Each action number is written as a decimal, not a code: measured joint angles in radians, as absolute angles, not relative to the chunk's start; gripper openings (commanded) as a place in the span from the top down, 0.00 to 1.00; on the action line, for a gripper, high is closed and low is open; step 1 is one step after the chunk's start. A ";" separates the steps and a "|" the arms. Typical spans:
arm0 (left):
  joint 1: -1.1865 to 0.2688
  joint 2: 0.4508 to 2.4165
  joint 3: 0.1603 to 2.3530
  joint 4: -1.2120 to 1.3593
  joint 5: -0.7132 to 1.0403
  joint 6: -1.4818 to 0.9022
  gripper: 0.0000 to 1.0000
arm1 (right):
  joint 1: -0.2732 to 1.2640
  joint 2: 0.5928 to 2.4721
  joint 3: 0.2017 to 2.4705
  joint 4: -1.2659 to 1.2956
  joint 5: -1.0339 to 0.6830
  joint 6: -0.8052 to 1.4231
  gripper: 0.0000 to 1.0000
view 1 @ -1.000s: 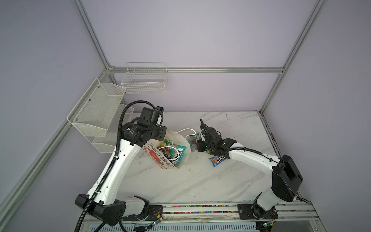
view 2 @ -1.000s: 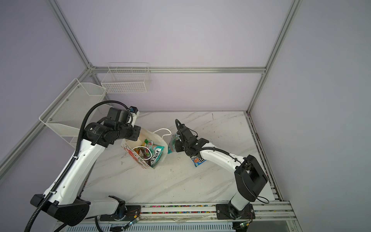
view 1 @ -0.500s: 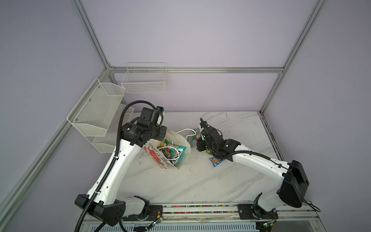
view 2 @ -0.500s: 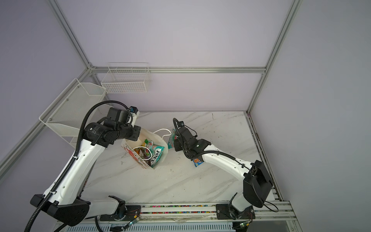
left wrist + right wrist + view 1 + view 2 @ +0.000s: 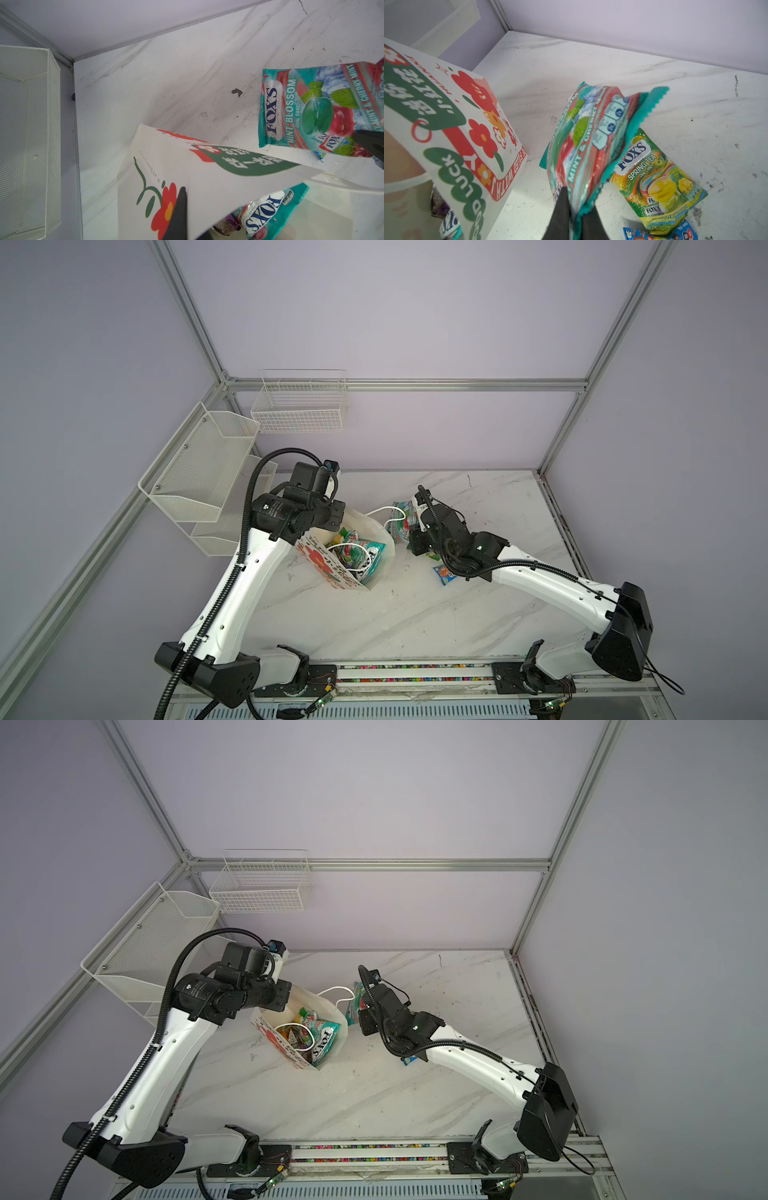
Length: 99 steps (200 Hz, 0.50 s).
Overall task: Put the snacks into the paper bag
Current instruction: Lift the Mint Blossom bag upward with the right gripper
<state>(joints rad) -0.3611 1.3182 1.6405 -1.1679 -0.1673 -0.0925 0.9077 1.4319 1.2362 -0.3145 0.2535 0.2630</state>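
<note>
Just beside the paper bag (image 5: 384, 568), right gripper (image 5: 574, 199) is clamped on the teal-red FOX'S packet (image 5: 583, 135) held above the table (image 5: 675, 93), left gripper (image 5: 182, 199) pinches the bag rim open, so carry-to-bag step, next needs moving over the mouth and letting go.

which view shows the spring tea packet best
The right wrist view: the spring tea packet lies flat, label readable. A top view shows only a sliver of it; the left wrist view misses it.
</note>
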 measured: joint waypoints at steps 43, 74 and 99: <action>-0.361 1.318 1.641 -1.168 -0.167 -0.093 1.00 | 0.918 1.356 1.217 -0.311 0.271 0.242 1.00; -0.361 1.318 1.641 -1.168 -0.167 -0.093 1.00 | 0.921 1.293 1.194 -0.302 0.274 0.229 1.00; -0.361 1.318 1.641 -1.168 -0.167 -0.093 1.00 | 0.921 1.261 1.185 -0.298 0.274 0.220 1.00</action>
<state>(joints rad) -0.3611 1.3178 1.6405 -1.1679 -0.1669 -0.0933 0.9215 1.2613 1.1854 -0.2981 0.2737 0.2203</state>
